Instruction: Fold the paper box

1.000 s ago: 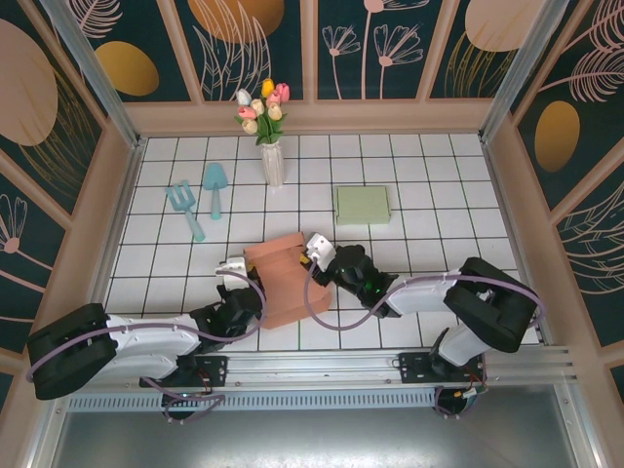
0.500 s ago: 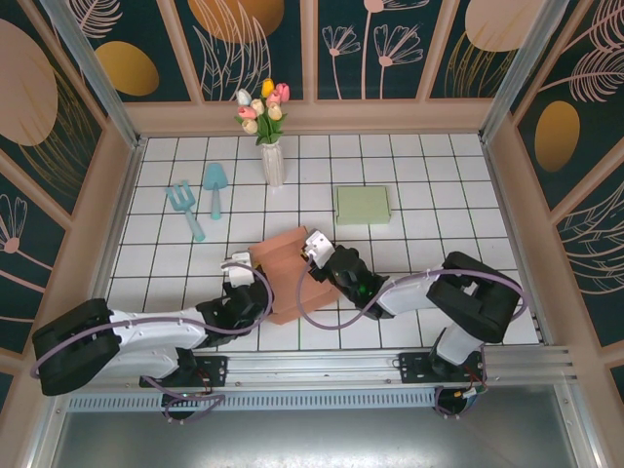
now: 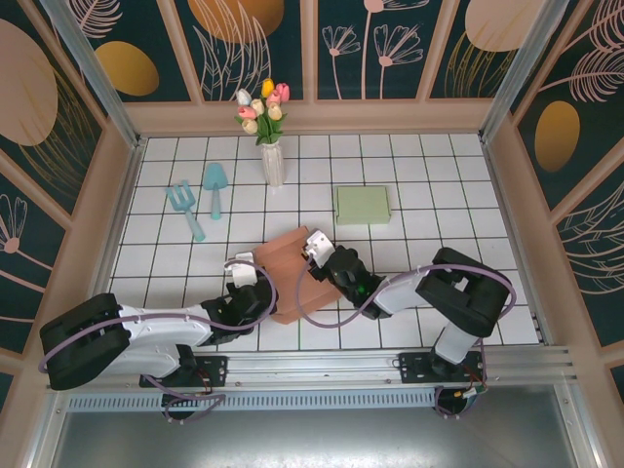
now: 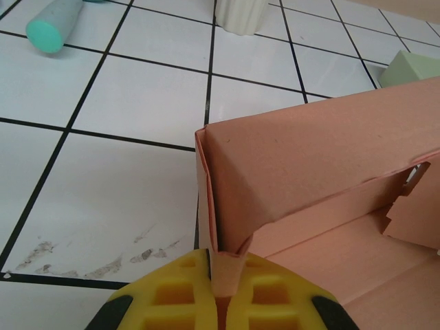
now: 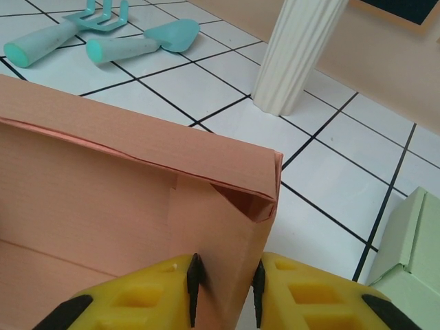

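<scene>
The paper box is a brown cardboard tray, partly folded, lying on the white tiled floor near the front middle. My left gripper holds its far-left corner. In the left wrist view the yellow fingers are shut on the thin doubled wall at the corner of the box. My right gripper is at the box's far-right corner. In the right wrist view that gripper is partly open around the folded side wall of the box, under a hollow triangular fold.
A white vase of tulips stands behind the box. A pale green box lies back right. A teal garden fork and trowel lie back left. Wooden walls ring the floor.
The box has shifted and turned slightly toward the back right. The left gripper moved right along with it, and the right arm drew in closer. Both jaw openings stay the same.
</scene>
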{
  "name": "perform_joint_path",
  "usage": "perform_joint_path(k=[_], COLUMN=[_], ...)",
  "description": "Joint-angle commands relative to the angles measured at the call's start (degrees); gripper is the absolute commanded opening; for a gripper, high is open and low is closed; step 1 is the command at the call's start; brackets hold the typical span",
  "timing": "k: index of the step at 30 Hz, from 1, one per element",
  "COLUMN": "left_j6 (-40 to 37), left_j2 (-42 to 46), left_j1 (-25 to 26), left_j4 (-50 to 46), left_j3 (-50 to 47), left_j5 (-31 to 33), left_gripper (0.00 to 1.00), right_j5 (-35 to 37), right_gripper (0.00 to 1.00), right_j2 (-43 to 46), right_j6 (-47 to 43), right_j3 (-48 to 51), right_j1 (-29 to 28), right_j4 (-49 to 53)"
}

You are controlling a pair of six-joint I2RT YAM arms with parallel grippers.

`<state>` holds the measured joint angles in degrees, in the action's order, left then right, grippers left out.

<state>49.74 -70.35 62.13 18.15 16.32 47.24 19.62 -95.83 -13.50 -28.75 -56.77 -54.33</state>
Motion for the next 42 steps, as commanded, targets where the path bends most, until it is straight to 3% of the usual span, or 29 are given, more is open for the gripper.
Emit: perform_joint_path(k=[1, 4, 7, 14, 17, 22, 25, 36, 42], left_j6=[0.5, 0.6, 0.6, 1.5, 2.8, 7.7, 8.8, 8.1, 7.7], left_j2=[1.5, 2.0, 2.4, 3.0, 2.9, 3.0, 3.8, 5.4, 4.4], left_j1=[0.7, 0.7, 0.7, 0.7, 0.8, 0.7, 0.7, 0.8, 0.7], left_j4=[4.4, 4.1, 4.1, 3.1, 1.9, -3.4, -4.4, -3.1, -3.4], left_j3=[1.6, 1.3, 1.0, 0.6, 0.8, 1.8, 1.4, 0.3, 1.0], left_j5=[-4.6, -4.4, -4.2, -2.4, -1.4, 2.9, 3.6, 3.1, 3.4], left_gripper=[0.00, 0.00, 0.00, 0.00, 0.00, 0.00, 0.00, 0.00, 0.00], right_j5=[-5.2, -5.9, -7.9, -7.2, 2.6, 25.0, 30.8, 30.9, 18.9], right_gripper=[0.30, 0.37, 0.37, 0.23, 0.22, 0.22, 0.22, 0.23, 0.35], right_j2=[-0.4, -0.1, 0.3, 2.6, 2.5, -0.5, -1.5, -0.5, 5.0], right_j6=[3.3, 4.6, 6.4, 8.3, 9.1, 10.5, 11.2, 18.4, 18.0], right_j3=[0.5, 0.5, -0.1, -0.2, -2.0, -5.3, -6.0, -9.4, -6.1], right_j1=[0.3, 1.3, 2.4, 3.2, 3.0, 0.9, -0.4, -1.1, -1.7], right_j4=[-3.4, -2.5, -0.5, 2.9, 7.8, 14.3, 15.3, 23.4, 20.5])
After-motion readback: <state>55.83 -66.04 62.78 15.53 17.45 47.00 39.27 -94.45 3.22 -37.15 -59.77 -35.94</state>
